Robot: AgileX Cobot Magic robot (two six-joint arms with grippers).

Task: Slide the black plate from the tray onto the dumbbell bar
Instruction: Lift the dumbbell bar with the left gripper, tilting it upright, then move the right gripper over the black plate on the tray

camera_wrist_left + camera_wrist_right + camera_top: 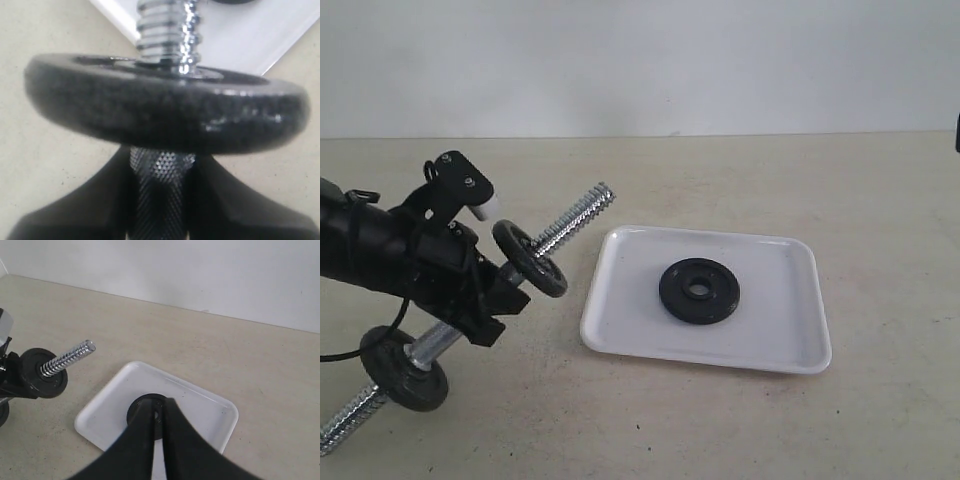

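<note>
Exterior: the black plate lay flat at the centre of the tray, with bare white all round; left of the tray, the left gripper clamped the dumbbell bar, whose threaded end stood free. Left wrist: fingers squeezed the knurled bar below a mounted disc. Right wrist: the right gripper, pinched together and empty, hung above the tray's plate

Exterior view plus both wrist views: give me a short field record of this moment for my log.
plate: black plate lies flat in the tray, untouched
bar: dumbbell bar tilted, one threaded end raised toward the tray, other end low
already on bar: upper disc and lower disc, either side of the grip
left tool: shut on the bar's knurled middle
right tool: shut, empty, high over the tray
task step: plate not yet on the bar
</note>
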